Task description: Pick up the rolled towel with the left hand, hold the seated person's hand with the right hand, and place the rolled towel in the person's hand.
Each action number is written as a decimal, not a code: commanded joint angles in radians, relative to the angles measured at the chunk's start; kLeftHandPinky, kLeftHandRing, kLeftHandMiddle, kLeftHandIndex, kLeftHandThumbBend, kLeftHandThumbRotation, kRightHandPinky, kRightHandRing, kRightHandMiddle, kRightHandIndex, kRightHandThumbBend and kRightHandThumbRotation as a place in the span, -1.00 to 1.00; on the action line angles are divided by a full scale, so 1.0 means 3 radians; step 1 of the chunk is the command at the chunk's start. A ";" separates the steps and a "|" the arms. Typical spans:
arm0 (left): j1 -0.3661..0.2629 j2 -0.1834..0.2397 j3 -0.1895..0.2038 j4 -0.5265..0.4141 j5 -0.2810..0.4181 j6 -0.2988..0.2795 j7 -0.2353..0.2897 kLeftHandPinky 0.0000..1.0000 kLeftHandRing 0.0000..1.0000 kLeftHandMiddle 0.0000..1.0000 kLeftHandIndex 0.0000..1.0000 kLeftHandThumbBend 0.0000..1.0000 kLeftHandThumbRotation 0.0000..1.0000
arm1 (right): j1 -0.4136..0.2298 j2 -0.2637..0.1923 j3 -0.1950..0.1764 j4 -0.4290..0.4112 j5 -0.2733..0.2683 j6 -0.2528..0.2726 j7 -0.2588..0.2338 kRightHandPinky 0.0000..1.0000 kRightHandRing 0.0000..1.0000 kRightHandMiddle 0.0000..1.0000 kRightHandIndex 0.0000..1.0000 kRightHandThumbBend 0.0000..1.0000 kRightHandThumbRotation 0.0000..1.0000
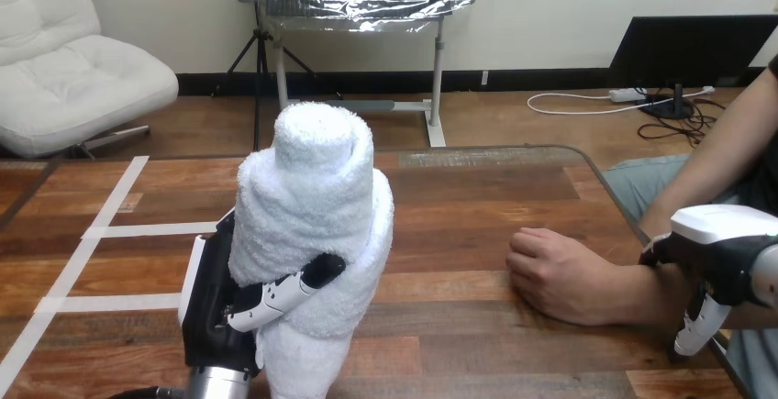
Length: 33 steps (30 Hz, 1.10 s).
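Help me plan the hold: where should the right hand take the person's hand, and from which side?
Probably at the wrist, from above at the view's right. The person's hand lies curled, knuckles up, on the table, leaving no room underneath; the wrist behind it is narrower, and the right hand sits beside it.

1. No text, label, number or sign can be read anywhere.
2. rolled towel (312,197): plain white cloth, no tag or print showing.
3. table (477,206): wood top with pale tape strips, nothing written on them.
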 commanded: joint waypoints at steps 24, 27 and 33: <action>-0.0365 0.0024 0.0012 0.0083 0.0489 -0.0155 0.0295 -0.17 -0.12 -0.04 0.05 0.93 -0.56 | -0.0366 -0.0041 0.0192 0.0343 -0.0179 -0.0203 -0.0205 0.62 0.60 0.64 0.62 0.50 -0.99; -0.0377 0.0022 0.0016 0.0103 0.0506 -0.0173 0.0304 -0.18 -0.12 -0.04 0.05 0.93 -0.55 | -0.0382 -0.0030 0.0225 0.0388 -0.0213 -0.0194 -0.0211 0.61 0.60 0.64 0.62 0.49 -0.97; -0.0400 0.0023 0.0026 0.0146 0.0516 -0.0192 0.0306 -0.18 -0.12 -0.04 0.05 0.93 -0.54 | -0.0402 -0.0016 0.0273 0.0457 -0.0237 -0.0203 -0.0247 0.59 0.58 0.63 0.61 0.48 -0.94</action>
